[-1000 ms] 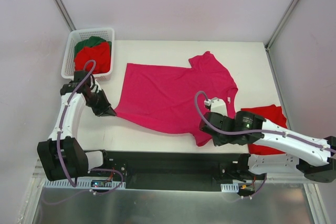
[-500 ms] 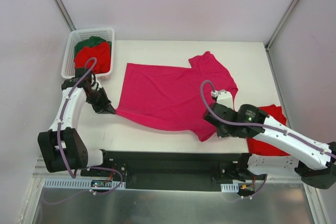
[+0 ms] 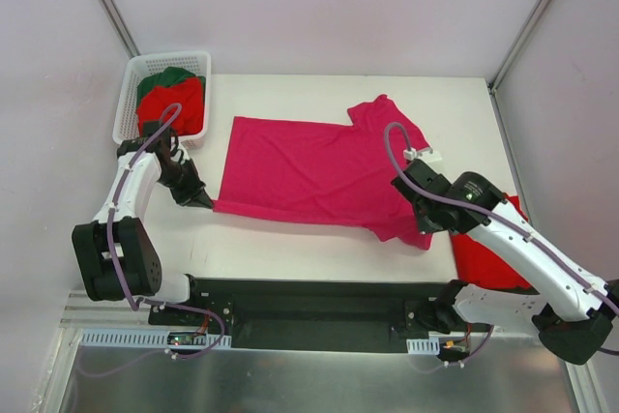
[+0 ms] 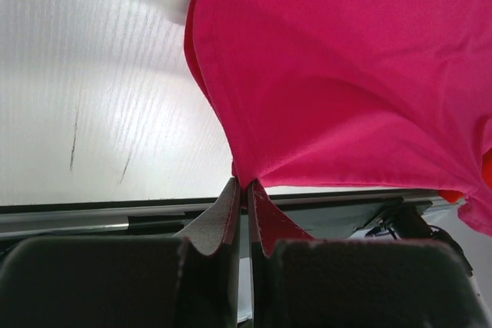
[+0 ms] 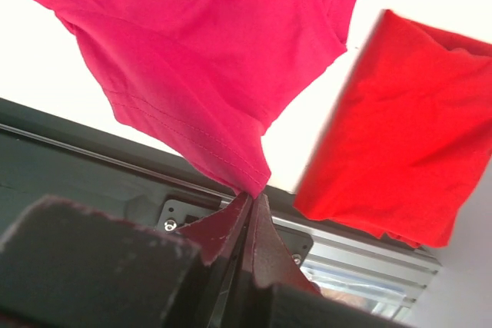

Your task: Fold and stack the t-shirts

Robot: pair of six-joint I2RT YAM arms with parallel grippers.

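Observation:
A magenta-pink t-shirt (image 3: 309, 176) lies spread across the middle of the white table, stretched between both grippers. My left gripper (image 3: 206, 203) is shut on its near left hem corner (image 4: 244, 180). My right gripper (image 3: 423, 236) is shut on its near right sleeve corner (image 5: 254, 187), and the cloth (image 5: 215, 51) hangs from the closed jaws. A bright red t-shirt (image 3: 491, 249) lies folded at the near right, partly under the right arm, and shows beside the jaws (image 5: 400, 136) in the right wrist view. More shirts, one dark green (image 3: 166, 78) and one red (image 3: 174, 105), sit in the basket.
A white lattice basket (image 3: 132, 94) stands at the far left corner of the table. The black base rail (image 3: 309, 302) runs along the near edge. Grey walls close in the back and both sides.
The right gripper has carried its sleeve corner to the right and away from the near edge, pulling the pink shirt flatter. The left gripper drew its corner slightly back.

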